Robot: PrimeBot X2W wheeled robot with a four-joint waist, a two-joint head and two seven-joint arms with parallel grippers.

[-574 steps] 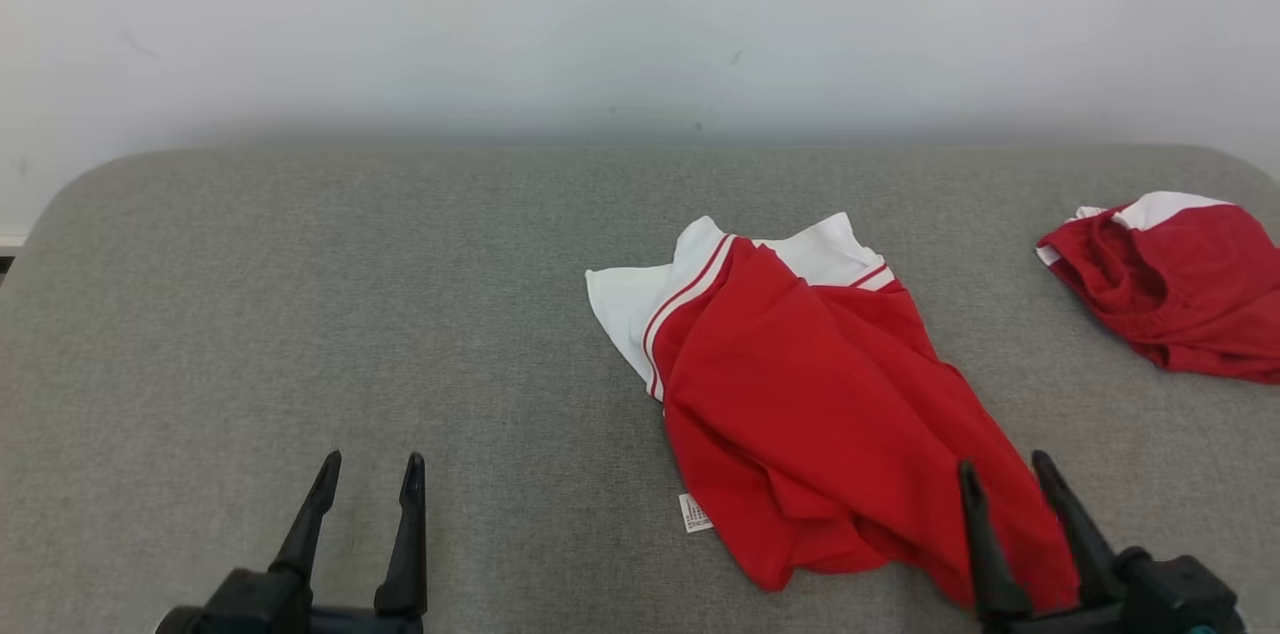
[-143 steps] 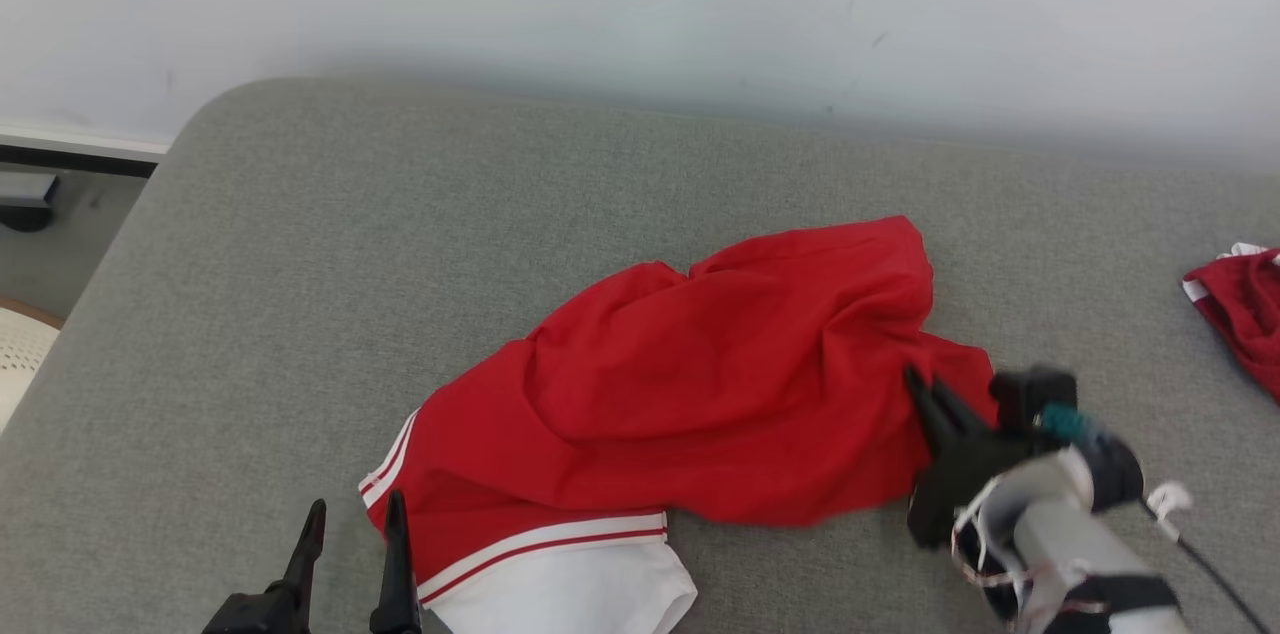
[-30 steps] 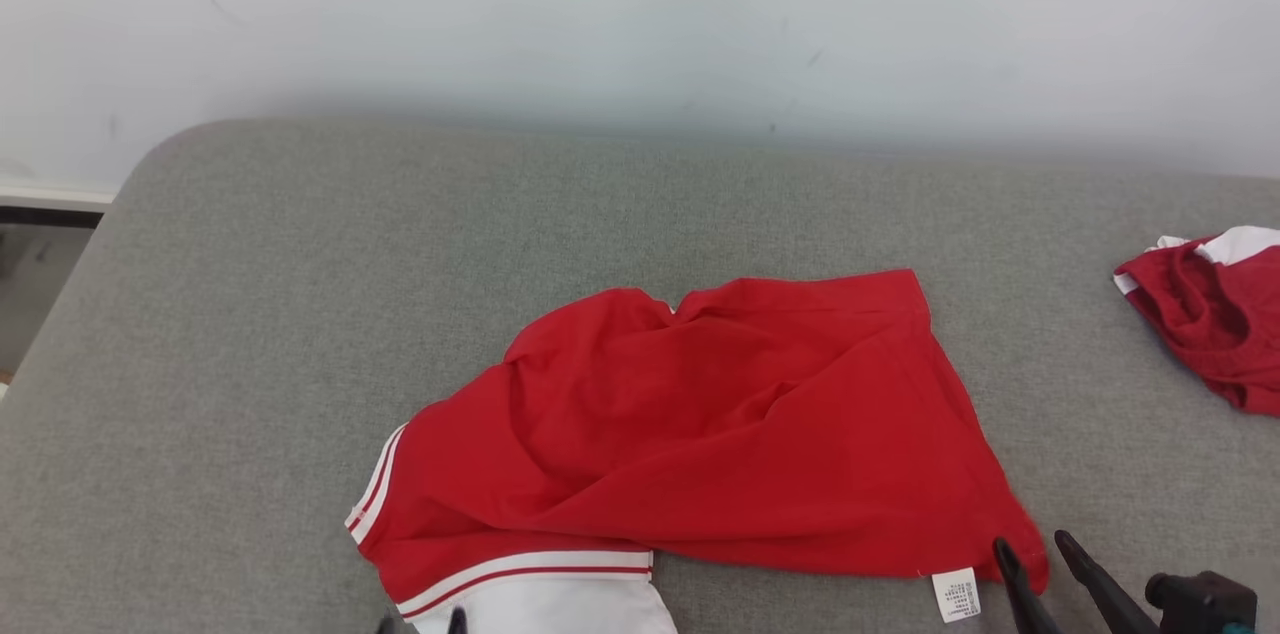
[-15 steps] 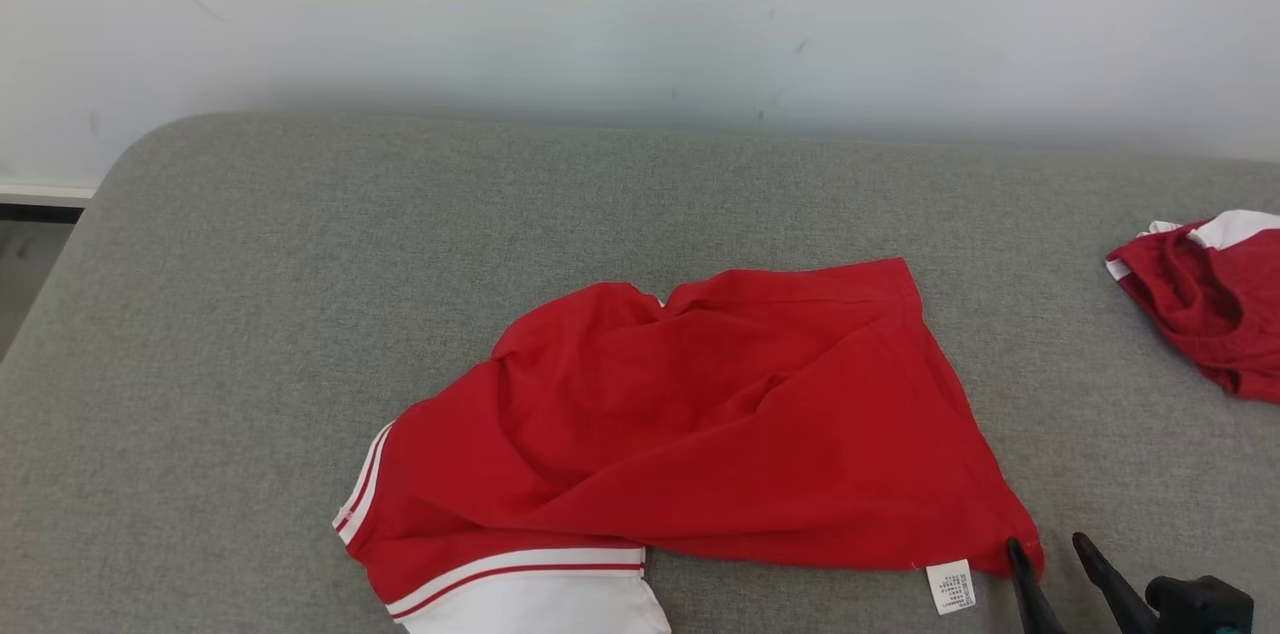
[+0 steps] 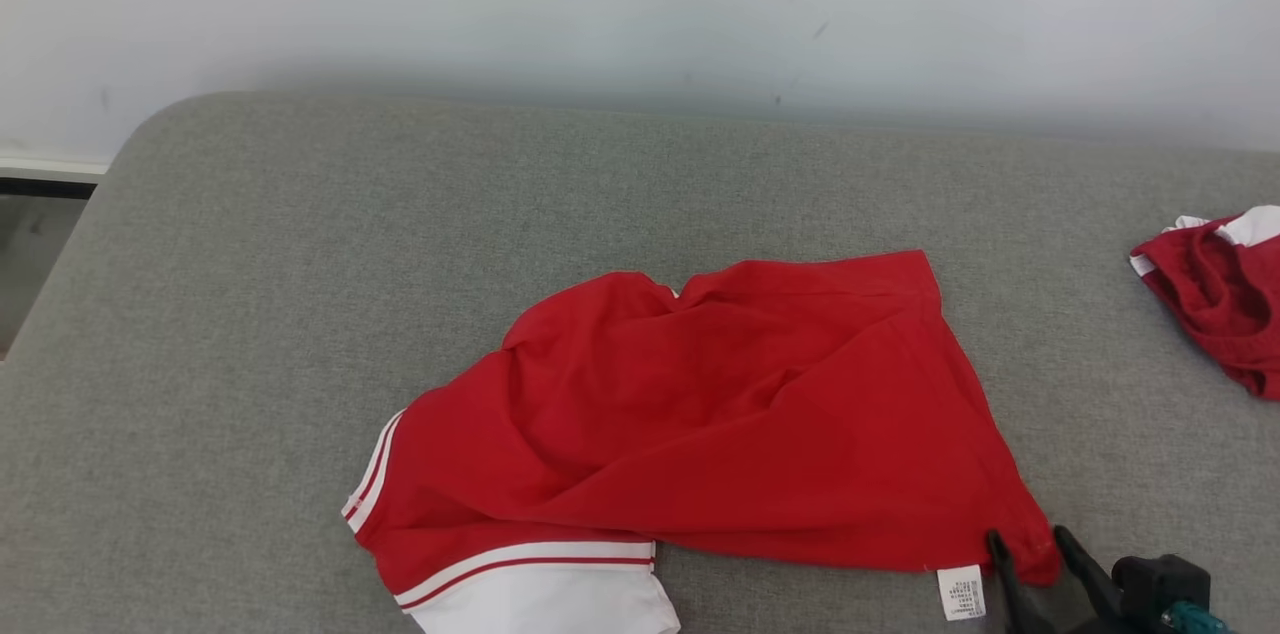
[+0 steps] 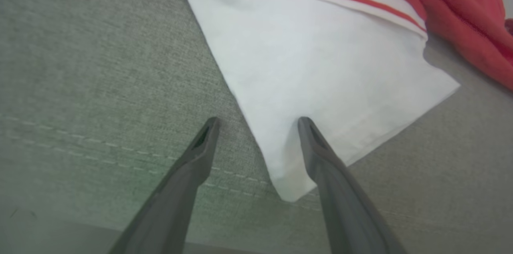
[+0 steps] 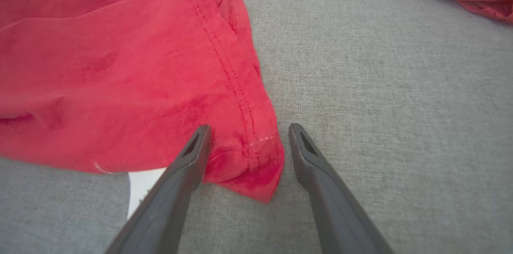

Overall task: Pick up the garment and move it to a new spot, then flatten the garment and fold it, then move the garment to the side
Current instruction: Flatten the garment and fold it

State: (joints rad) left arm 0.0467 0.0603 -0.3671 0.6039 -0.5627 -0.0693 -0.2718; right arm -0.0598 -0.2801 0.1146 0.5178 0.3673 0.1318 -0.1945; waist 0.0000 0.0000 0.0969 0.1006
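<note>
Two open grippers bracket the garment (image 5: 720,414), which lies rumpled at centre frame on the grey couch (image 5: 300,314), its white sleeve (image 5: 545,604) at the bottom edge. At lower right of the head view your right gripper (image 5: 1027,536) sits low, fingers pointing up-frame, jaws spread either side of the red hem corner (image 7: 256,166) and gripping nothing. In its own wrist view your left gripper (image 6: 258,119) likewise straddles the sleeve's tip, empty. Flattening looks to be the step in hand: close on both corners deep enough to catch every layer, then draw them apart evenly so the bunched middle smooths. Keep clear of the label (image 5: 961,593) and the second red garment (image 5: 1215,299) at far right.
</note>
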